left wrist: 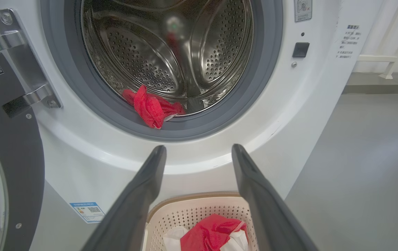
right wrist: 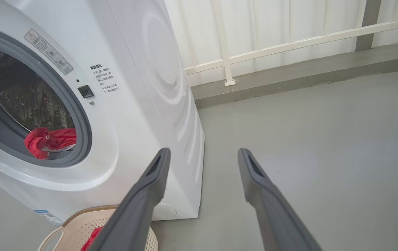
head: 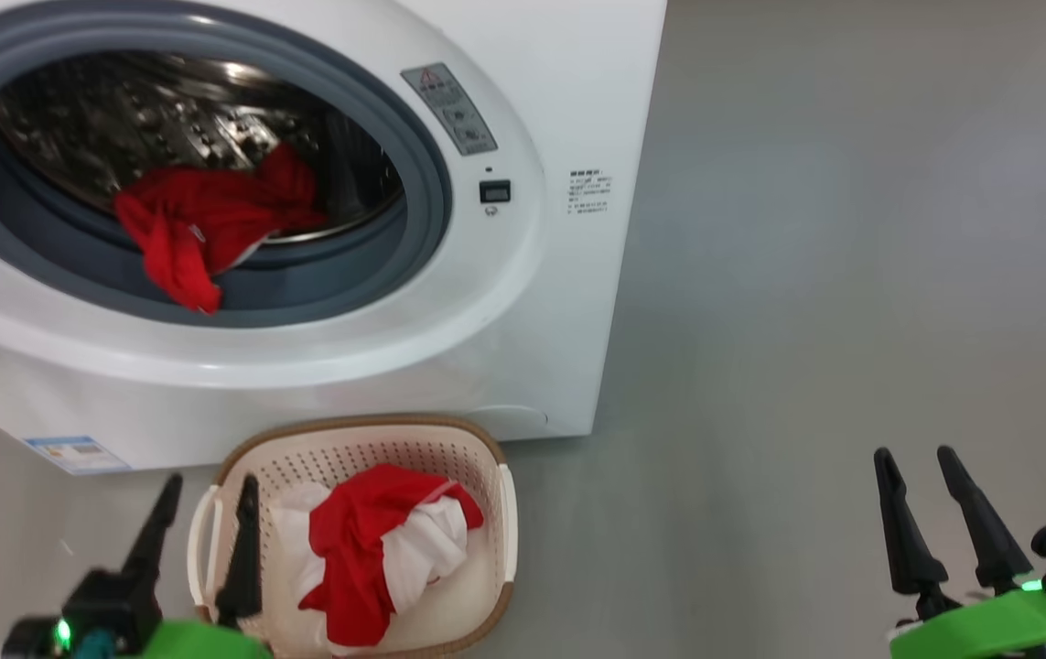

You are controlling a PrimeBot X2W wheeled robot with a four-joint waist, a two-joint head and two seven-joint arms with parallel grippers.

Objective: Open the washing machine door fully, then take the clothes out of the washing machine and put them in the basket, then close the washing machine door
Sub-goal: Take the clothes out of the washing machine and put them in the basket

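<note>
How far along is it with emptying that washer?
Done: the washing machine door is swung open, and one red-and-white garment lies in the basket. In hand: nothing; the left gripper and right gripper are both open and empty. Left: a red garment draped over the grey gasket must go to the basket, then the door needs shutting.

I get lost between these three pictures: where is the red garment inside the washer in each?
Head view: red garment upper left, hanging over the grey seal.
Left wrist view: red garment just left of centre.
Right wrist view: red garment at the far left, mid-height.
Shared landmark: the cream basket, low in every view.
</note>
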